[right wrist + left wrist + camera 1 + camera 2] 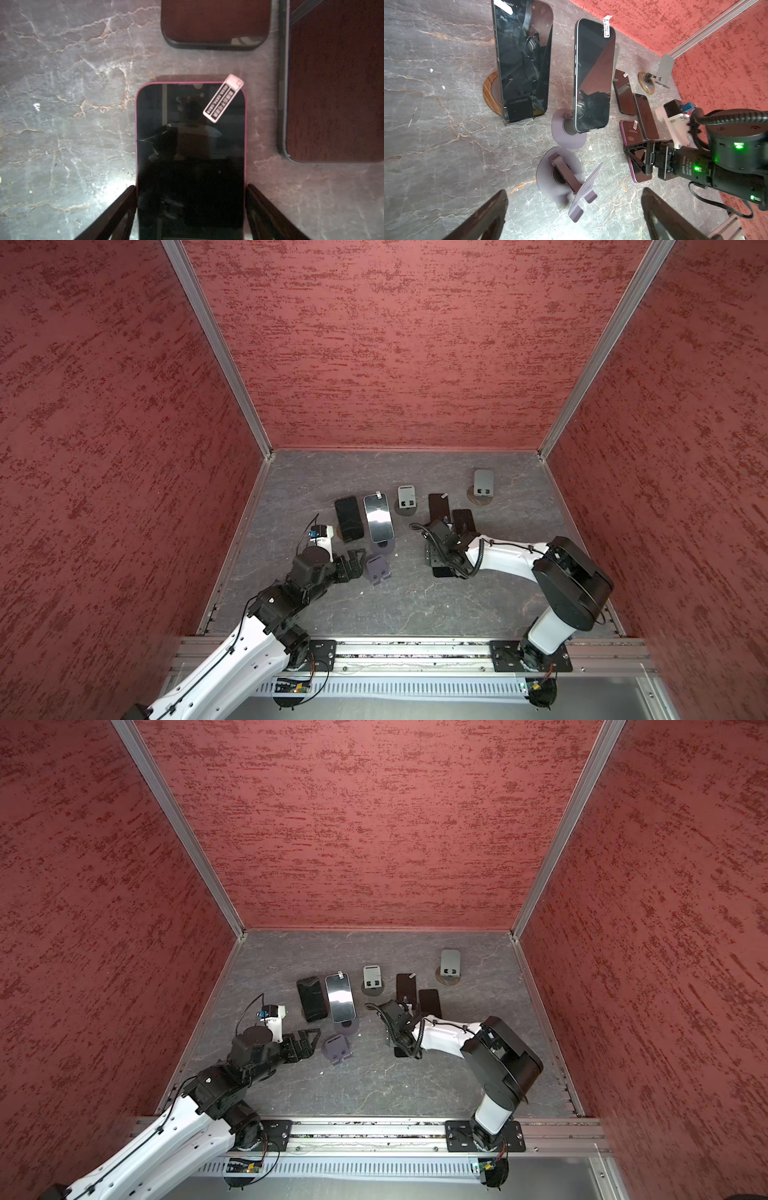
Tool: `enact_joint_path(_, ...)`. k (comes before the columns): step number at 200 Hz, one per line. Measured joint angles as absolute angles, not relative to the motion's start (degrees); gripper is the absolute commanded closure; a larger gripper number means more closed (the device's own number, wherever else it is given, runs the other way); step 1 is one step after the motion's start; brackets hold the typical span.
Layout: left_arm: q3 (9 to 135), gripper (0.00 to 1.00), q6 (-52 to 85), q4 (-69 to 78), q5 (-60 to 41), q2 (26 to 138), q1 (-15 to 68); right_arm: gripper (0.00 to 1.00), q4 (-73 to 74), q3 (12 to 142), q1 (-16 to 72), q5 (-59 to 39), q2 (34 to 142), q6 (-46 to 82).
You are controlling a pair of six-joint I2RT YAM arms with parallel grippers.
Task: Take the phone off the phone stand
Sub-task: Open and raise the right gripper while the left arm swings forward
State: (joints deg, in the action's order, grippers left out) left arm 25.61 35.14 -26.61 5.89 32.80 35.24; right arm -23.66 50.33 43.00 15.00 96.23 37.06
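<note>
Silver phone, upright on stand, is being faced by nearer L end effector, jaws apart; pink phone is being straddled by R end effector, grip unclear.

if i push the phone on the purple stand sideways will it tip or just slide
Probably tips: the phone stands tall and steep on the purple stand, and only its lower end visibly meets the stand. Its glossy glass and smooth edges look slippery, so it may slide first. It looks like a rigid slab and should move as one piece.
</note>
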Motion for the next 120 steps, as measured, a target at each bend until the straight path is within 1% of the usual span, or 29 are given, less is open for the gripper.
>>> enact_joint_path(29, 26.1, 0.00, 35.6, -27.4, 7.5, 34.8, 36.9, 0.08, -23.8, 50.3, 42.9, 15.2, 95.9, 36.0)
enact_joint_path(41, 26.6, 0.00, 35.7, -28.3, 8.5, 35.5, 38.0, 0.01, -24.2, 50.3, 42.9, 15.2, 95.6, 35.3)
enact_joint_path(69, 28.8, 0.01, 35.7, -30.0, 11.4, 36.9, 41.0, 0.01, -25.0, 50.9, 42.9, 15.4, 93.7, 33.5)
enact_joint_path(120, 31.8, 0.00, 37.7, -32.1, 17.1, 41.2, 45.5, 0.01, -22.7, 52.9, 42.9, 16.1, 86.8, 31.4)
